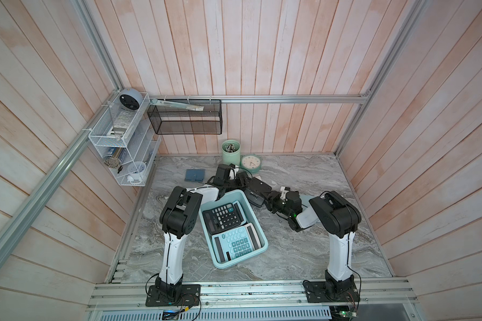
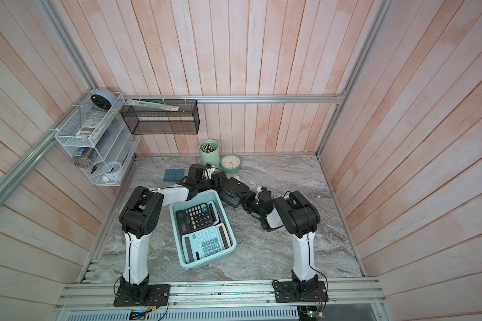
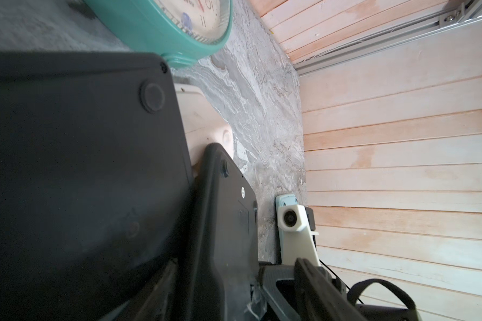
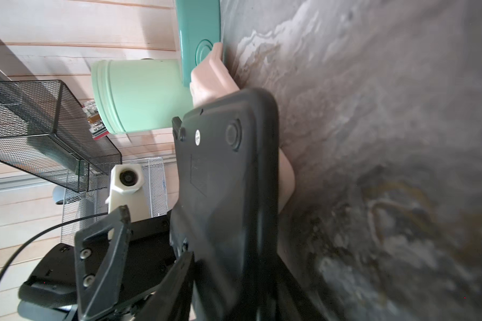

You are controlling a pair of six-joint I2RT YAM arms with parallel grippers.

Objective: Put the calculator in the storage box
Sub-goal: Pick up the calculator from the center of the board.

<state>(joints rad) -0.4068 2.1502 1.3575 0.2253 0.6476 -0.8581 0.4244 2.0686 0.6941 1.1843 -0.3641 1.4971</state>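
A black calculator point(image 1: 259, 187) point(image 2: 235, 186) lies face down and tilted behind the storage box, showing round feet and a white sticker. My right gripper point(image 1: 267, 196) point(image 4: 228, 278) is closing on its near end point(image 4: 228, 180). From the other side my left gripper point(image 1: 244, 180) point(image 3: 220, 278) straddles its far end point(image 3: 226, 222), jaws still apart. A dark slab with a round foot point(image 3: 81, 166) fills much of the left wrist view; I cannot tell if it is a separate calculator. The aqua storage box point(image 1: 234, 262) point(image 2: 206, 264) holds a black calculator point(image 1: 224, 218) and an aqua one point(image 1: 238, 243).
A pale pink object point(image 4: 212, 80) point(image 3: 198, 116) lies under the tilted calculator. Behind it stand a green pen cup point(image 1: 231, 152) and a teal clock point(image 1: 250, 164). A blue folder point(image 1: 195, 175) lies to the left. A black mesh basket point(image 1: 185, 116) and white wire rack point(image 1: 117, 139) hang on the walls.
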